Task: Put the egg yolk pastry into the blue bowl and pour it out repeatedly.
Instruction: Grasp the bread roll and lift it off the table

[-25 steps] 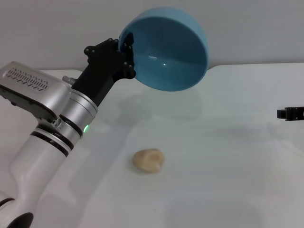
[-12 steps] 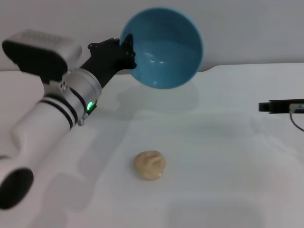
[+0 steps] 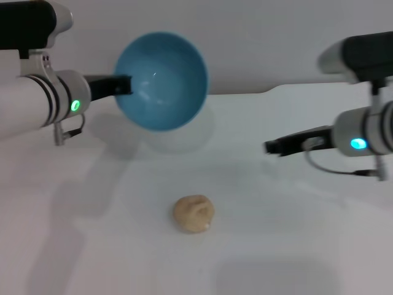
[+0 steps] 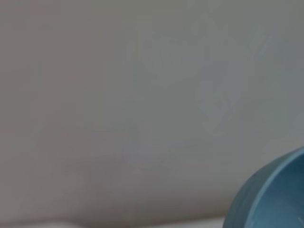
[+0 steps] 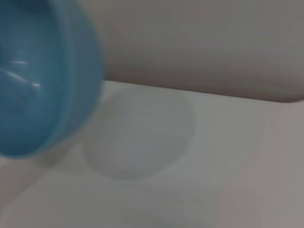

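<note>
A white, smooth surface (image 3: 276, 246) carries the scene; the egg yolk pastry (image 3: 193, 214) lies directly on it, toward the near middle, a small lumpy tan ball resting alone

White arms, black fingers (image 3: 113, 86), green and blue lights

blue bowl (image 3: 161, 81): airborne, tipped sideways, empty | egg yolk pastry (image 3: 193, 213): on table
</note>
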`<state>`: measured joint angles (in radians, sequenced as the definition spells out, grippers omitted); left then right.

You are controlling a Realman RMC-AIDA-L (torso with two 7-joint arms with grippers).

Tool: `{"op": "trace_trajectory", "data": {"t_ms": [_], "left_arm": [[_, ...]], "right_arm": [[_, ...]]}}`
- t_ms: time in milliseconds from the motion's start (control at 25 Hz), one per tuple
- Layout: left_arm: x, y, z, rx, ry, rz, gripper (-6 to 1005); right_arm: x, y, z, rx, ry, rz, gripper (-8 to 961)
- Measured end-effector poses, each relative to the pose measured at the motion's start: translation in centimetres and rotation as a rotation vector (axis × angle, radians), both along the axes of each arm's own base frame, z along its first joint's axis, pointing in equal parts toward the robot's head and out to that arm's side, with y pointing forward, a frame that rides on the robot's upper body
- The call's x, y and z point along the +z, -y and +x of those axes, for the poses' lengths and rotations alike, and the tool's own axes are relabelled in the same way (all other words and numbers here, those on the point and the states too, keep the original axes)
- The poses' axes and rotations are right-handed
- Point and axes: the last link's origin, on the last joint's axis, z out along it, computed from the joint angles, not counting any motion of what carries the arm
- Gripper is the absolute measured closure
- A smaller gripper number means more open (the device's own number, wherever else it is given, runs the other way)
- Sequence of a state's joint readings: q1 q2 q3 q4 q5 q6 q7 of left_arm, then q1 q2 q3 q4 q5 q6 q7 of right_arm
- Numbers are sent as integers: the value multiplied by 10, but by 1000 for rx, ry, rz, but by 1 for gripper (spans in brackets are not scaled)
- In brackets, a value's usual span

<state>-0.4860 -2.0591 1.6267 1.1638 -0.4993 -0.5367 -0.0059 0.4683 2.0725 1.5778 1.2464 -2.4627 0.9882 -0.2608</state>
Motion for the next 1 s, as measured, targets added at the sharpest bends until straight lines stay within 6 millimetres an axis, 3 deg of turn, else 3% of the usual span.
{"op": "trace_trajectory", "data": {"t_ms": [400, 680, 1000], "left_arm": [[4, -1, -1, 126, -183, -150, 999], [6, -3, 9, 179, -296, -194, 999], [6, -6, 18, 170, -301, -190, 996]], "right_arm": [[-44, 4, -36, 82, -3, -162, 665], [-58, 14, -43, 97, -15, -221, 665], [-78, 26, -39, 109, 7, -271, 664]]}}
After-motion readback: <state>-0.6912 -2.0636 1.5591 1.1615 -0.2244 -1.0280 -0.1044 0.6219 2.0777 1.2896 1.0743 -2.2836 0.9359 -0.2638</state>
